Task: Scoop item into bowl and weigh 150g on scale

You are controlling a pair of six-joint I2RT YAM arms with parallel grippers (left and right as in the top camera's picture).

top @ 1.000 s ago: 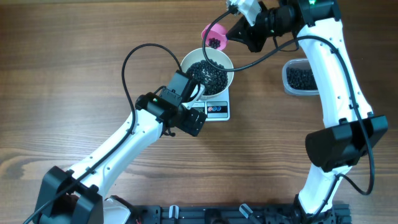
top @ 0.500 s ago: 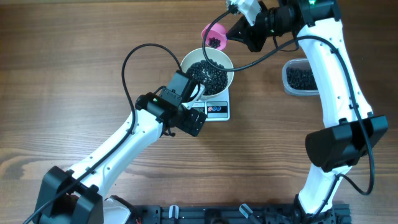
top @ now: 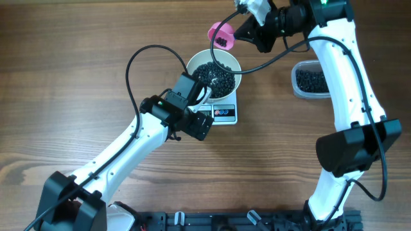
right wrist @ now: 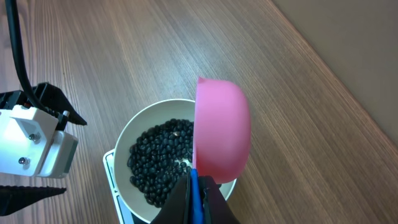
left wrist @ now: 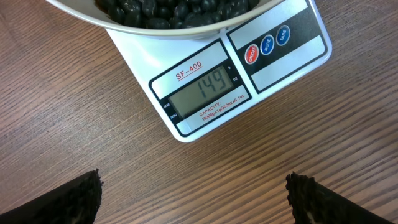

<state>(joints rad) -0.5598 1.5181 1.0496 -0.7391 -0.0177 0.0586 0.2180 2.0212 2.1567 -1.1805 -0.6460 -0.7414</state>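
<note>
Clamped with the right claw (right wrist: pixel 196 202) on the blue handle (right wrist: pixel 194 185) of the pink scoop (top: pixel 220 35), tipped on edge with a few beans left inside. Not moved since a moment ago: still at the far rim of the white bowl (top: pixel 192 63), partly over the bare surface (top: pixel 77 77). No shift anywhere else: same heap of black beans (top: pixel 215 77) in the bowl, same bowl seated on the scale (left wrist: pixel 280 68). Spread wide and empty at the left claw (left wrist: pixel 196 199), parked low by the scale's front edge, looking straight at the display (left wrist: pixel 208 90), reading 149. Probably the end of the trickle. Just short of target, but likely no more beans needed; easy to overshoot with a full tip. Spare beans in the clear tub (top: pixel 310 80) beside the right arm, well apart from the scale
</note>
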